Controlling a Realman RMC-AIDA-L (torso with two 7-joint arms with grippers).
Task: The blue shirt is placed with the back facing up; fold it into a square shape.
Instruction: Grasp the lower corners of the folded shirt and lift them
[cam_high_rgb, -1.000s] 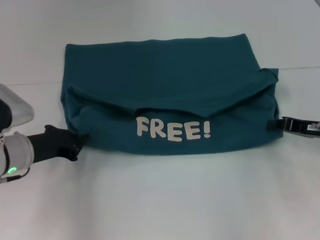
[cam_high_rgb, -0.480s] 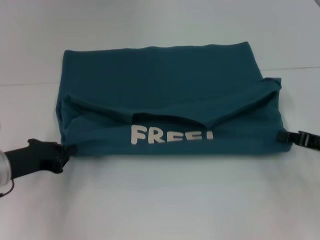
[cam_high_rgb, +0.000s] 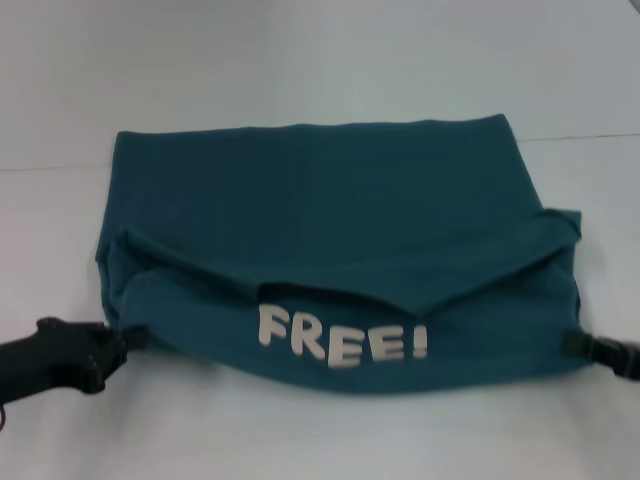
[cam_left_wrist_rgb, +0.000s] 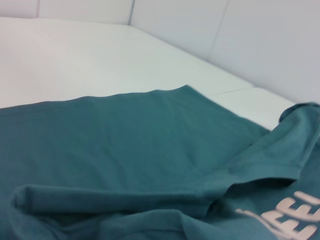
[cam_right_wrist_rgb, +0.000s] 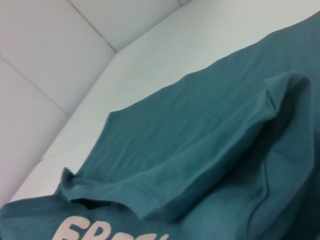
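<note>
The blue shirt (cam_high_rgb: 320, 210) lies on the white table, folded into a wide band, with its sleeves turned in over the near half. White letters "FREE!" (cam_high_rgb: 342, 342) show on the near fold. My left gripper (cam_high_rgb: 118, 340) is at the shirt's near left corner, pinching the fabric edge. My right gripper (cam_high_rgb: 578, 343) holds the near right corner, mostly cut off by the picture edge. The left wrist view shows the shirt (cam_left_wrist_rgb: 125, 145) with a sleeve hem folded over it. In the right wrist view the shirt (cam_right_wrist_rgb: 210, 120) has the other sleeve hem lying on top.
The white table (cam_high_rgb: 320, 60) stretches around the shirt on all sides. A thin seam (cam_high_rgb: 590, 137) runs across the tabletop behind the shirt. Pale wall panels (cam_right_wrist_rgb: 45, 55) rise beyond the table.
Both grippers have moved toward me, dragging the shirt's near edge with them. The whole shirt has slid nearer, and the lettering, half hidden a moment ago, shows fully again.
</note>
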